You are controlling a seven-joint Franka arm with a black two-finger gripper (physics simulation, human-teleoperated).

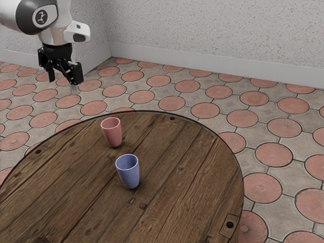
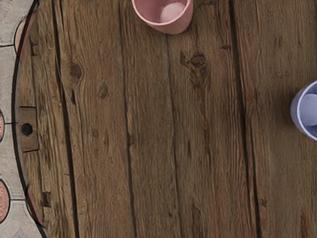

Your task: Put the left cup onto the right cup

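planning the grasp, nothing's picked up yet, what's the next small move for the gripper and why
Probably bring the gripper across and down over the pink cup, likely the left one. The gripper hangs open and empty, high and off to the side, while that cup and the blue cup stand upright and apart on the table.

Soft, even light fills the scene, bright on the tiled floor [image 1: 243,118] and the far wall [image 1: 212,25]. The wooden table [image 1: 192,172] reads darker. A small dim shadow pools under the blue cup [image 1: 127,171], a fainter one under the pink cup [image 1: 111,131], so the light is perhaps overhead.
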